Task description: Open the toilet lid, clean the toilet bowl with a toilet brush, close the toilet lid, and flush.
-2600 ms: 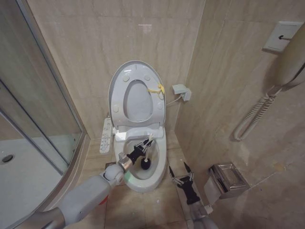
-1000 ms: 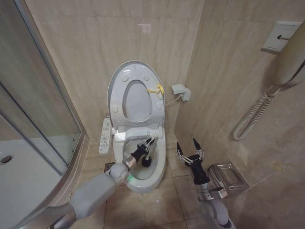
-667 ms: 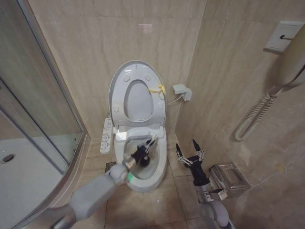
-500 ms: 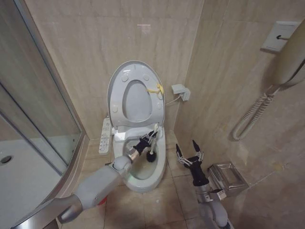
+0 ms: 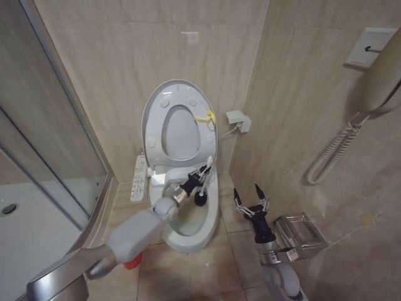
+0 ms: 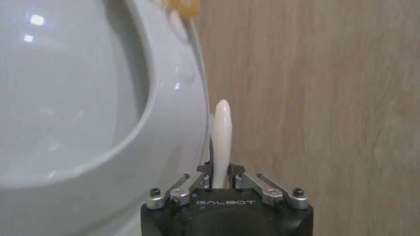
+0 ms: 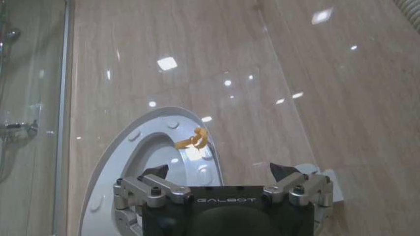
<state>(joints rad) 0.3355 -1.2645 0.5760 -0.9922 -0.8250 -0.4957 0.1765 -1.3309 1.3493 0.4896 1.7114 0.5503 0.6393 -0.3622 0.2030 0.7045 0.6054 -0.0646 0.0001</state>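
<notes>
The toilet lid [image 5: 177,94] stands upright against the wall together with the seat ring, a yellow tag [image 5: 207,117] at its edge. Below it the white toilet bowl [image 5: 191,241] lies uncovered. My left gripper [image 5: 197,180] is shut on the toilet brush's white handle [image 5: 207,165]; the dark bristle head [image 5: 200,199] hangs over the back right of the bowl. The left wrist view shows the handle [image 6: 221,137] rising between the fingers beside the lid [image 6: 78,98]. My right gripper [image 5: 249,199] is open above the floor, right of the bowl, and faces the lid [image 7: 111,162].
A glass shower enclosure [image 5: 50,144] runs along the left. The button panel [image 5: 138,178] is on the bowl's left side. A red cup [image 5: 130,262] peeks from under my left arm. A metal paper holder [image 5: 299,235] and a coiled cord [image 5: 332,153] hang on the right wall.
My left gripper has lifted the brush from deep in the bowl up toward its back right rim. The right gripper rose from near the floor, then stayed put.
</notes>
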